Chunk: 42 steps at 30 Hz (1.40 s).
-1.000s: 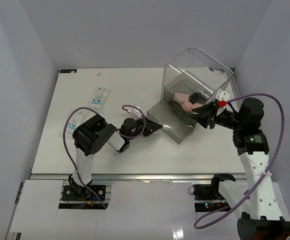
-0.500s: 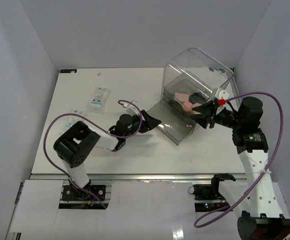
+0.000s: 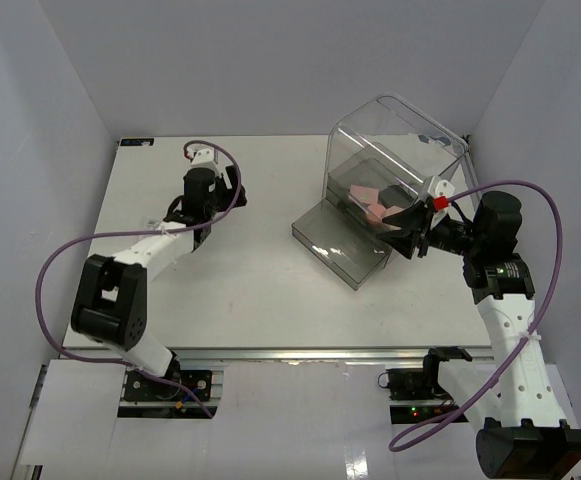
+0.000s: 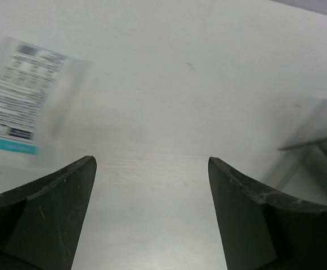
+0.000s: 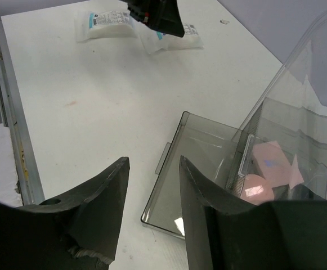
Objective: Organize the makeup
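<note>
**Top view.** The left gripper (image 3: 202,200) hangs over the far-left part of the white table (image 3: 270,290). Its finger spread cannot be read from here, and the arm covers whatever lies beneath it. The right gripper (image 3: 412,235) sits at the front right corner of the clear box (image 3: 400,140), just beside the pulled-out drawer (image 3: 335,240). Pink sponge blocks (image 3: 370,205) lie inside the box, just beyond that gripper's fingers.

Compared with half a second ago, the left arm has swung from the drawer's near-left corner at mid-table to the far left. The right arm, box and drawer are unchanged. Pale grey walls (image 3: 70,100) close the table on three sides, and a metal rail (image 3: 270,352) runs along the near edge.

**Left wrist view.** The left gripper's fingers stand wide apart with nothing between them. One white printed packet (image 4: 22,95) lies flat on the table, ahead of the left finger and out to its left, not touching it. The packet is blurred. A grey corner of the drawer shows at the right edge.

**Right wrist view.** The right gripper's fingers are parted by a narrow gap and hold nothing. The smoky drawer lies below and just ahead of them, slid out of the box. The pink blocks sit to the right, behind the box's clear wall. Two white printed packets (image 5: 104,25) (image 5: 183,34) lie side by side at the far side of the table, well apart from this gripper. The left gripper shows black above them, over the gap between the two.
</note>
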Motion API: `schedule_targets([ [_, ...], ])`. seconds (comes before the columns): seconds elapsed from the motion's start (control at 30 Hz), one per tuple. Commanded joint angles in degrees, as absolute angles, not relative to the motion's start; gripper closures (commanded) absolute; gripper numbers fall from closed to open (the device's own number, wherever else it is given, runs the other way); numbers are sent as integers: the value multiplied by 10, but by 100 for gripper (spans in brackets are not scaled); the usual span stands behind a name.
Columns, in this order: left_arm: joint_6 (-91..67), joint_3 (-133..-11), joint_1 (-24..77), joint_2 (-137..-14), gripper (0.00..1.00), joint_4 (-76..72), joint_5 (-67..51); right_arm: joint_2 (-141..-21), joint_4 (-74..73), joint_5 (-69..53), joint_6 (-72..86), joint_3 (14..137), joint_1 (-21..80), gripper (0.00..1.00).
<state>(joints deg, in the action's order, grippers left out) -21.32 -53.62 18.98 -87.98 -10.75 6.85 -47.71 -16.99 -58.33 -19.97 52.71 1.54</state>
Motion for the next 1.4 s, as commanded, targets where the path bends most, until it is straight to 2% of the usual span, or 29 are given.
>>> schedule_targets([
  [0.0,-83,-629,154,-958,12,-11,128,-481,-169,-601,-204,529,15,52],
  [0.13,-39,-699,138,-1040,22,-8,152,-480,-170,-600,-204,526,15,52],
  [0.4,33,-806,132,-1144,24,15,228,-478,-170,-590,-209,518,14,52],
  [0.63,75,-824,132,-1163,27,5,244,-483,-170,-588,-214,512,14,52],
  [0.83,85,-840,129,-1199,41,17,243,-483,-170,-585,-214,512,13,52],
  [1.07,87,-859,128,-1236,45,38,257,-476,-170,-580,-212,512,13,52],
  [1.17,83,-857,127,-1235,70,39,259,-473,-171,-580,-212,510,13,52],
  [1.23,77,-853,126,-1227,74,40,250,-473,-171,-580,-211,510,13,52],
  [1.37,62,-832,127,-1193,89,41,222,-468,-170,-580,-210,510,11,52],
])
